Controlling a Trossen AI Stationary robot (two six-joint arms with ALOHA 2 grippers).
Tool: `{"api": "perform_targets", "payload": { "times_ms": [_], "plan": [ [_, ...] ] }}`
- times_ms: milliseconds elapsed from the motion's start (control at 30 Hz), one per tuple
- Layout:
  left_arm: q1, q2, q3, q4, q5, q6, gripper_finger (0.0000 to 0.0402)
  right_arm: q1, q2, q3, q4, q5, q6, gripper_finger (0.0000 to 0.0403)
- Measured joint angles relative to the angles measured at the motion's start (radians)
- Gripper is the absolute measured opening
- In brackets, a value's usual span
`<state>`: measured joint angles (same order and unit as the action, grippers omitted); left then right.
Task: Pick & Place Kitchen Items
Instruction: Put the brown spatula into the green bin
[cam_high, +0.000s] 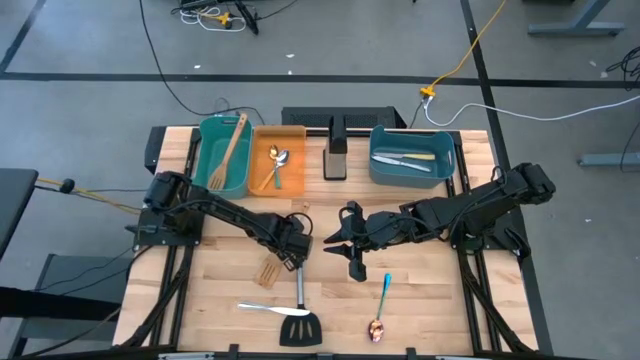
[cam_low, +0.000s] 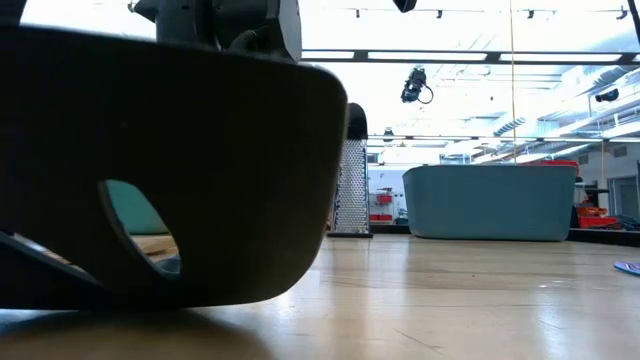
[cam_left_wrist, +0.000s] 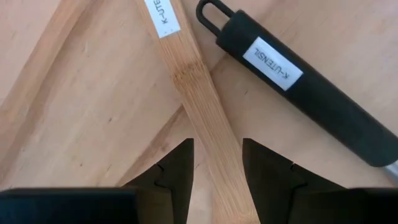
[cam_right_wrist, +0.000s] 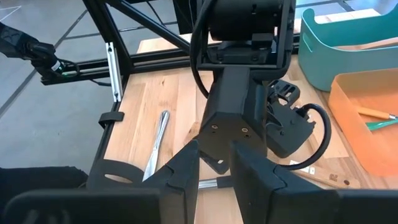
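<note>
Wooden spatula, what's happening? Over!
Left gripper straddling wooden spatula. Right gripper hovering mid-table. Black turner handle lies alongside.

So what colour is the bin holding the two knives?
The bin with the knives is blue-grey, clearest in the high view.

Pale wood bench (cam_high: 420, 310) carries: teal bin (cam_high: 213, 165), orange bin (cam_high: 291, 143), blue bin (cam_high: 410, 175), grater (cam_high: 335, 162); loose wooden spatula (cam_high: 270, 270), black slotted turner (cam_high: 300, 322), silver knife (cam_high: 268, 309), blue-handled spoon (cam_high: 381, 305).
</note>
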<state>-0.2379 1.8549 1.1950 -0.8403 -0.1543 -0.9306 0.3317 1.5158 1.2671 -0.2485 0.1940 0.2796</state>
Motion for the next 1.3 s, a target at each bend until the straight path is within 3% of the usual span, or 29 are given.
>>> {"api": "perform_targets", "payload": {
  "times_ms": [300,667,1100,1300],
  "plan": [
    [0.000,-0.001,-0.038,0.030,0.002,-0.002,0.0142,0.000,0.000,0.000,-0.001,0.000,0.004,0.0097],
    [0.013,-0.006,-0.149,0.220,0.054,-0.010,0.0143,0.000,0.000,0.000,0.000,0.000,0.004,0.0097],
    [0.012,-0.002,-0.141,0.184,0.026,-0.008,0.0141,0.000,0.000,0.000,0.000,0.000,0.004,0.0097],
    [0.013,-0.002,-0.141,0.176,0.042,-0.001,0.0092,0.000,0.000,0.000,0.000,0.000,0.004,0.0098]
  ]
}}
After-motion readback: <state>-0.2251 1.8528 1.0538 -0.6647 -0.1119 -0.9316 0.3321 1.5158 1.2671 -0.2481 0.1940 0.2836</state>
